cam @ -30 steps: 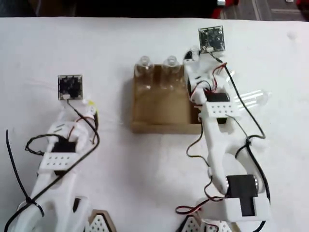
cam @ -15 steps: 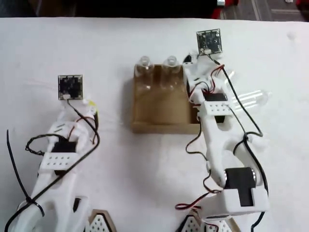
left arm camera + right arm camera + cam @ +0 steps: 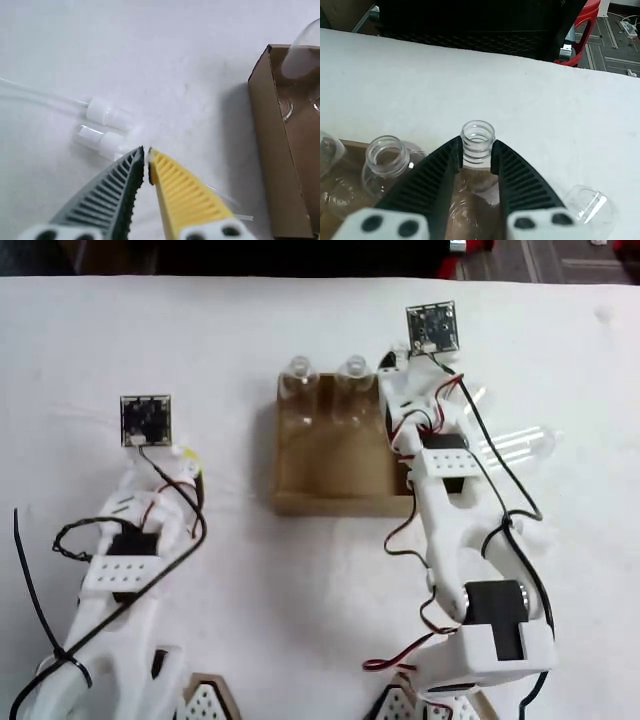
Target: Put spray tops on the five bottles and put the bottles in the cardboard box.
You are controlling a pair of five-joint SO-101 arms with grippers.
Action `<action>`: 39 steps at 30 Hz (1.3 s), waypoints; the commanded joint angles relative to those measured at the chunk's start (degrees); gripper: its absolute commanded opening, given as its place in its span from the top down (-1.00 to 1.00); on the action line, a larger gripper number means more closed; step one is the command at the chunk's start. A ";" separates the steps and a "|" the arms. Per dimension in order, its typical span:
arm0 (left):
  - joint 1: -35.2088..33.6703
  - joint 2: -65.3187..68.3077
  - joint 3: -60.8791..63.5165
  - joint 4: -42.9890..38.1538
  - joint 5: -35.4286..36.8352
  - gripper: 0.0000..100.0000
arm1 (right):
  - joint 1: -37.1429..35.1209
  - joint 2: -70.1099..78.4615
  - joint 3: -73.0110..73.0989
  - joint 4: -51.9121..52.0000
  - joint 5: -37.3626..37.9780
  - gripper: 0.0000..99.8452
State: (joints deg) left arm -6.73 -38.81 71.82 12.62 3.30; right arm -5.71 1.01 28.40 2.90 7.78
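The right gripper [image 3: 476,146] is narrowed onto the threaded neck of a clear bottle [image 3: 478,134], a finger on each side, at the far right corner of the cardboard box [image 3: 340,503]. The bottle seems to stand inside the box, though the arm hides its base. Two more bottles [image 3: 298,378] stand against the box's far wall. The left gripper [image 3: 146,151], its tips almost touching and empty, sits beside two spray tops [image 3: 104,111] lying left of the box.

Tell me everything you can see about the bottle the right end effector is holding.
The bottle is clear plastic and upright, with a ribbed threaded neck and an open mouth, no spray top on it. The right end effector is shut on its neck from both sides. A second open bottle stands beside it.
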 commanded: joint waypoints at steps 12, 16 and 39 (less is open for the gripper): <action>0.75 -0.66 -0.18 -1.32 -0.53 0.95 | -1.36 -0.04 0.35 -4.70 0.62 0.97; 0.75 -0.66 -0.18 -1.32 -0.53 0.95 | -1.36 -0.04 0.35 -4.70 0.62 0.97; 0.75 -0.66 -0.18 -1.41 -0.53 0.95 | -2.07 2.15 0.70 -8.92 0.53 0.97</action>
State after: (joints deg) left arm -6.73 -38.81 71.82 12.62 3.30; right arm -7.47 4.88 29.54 -4.92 7.78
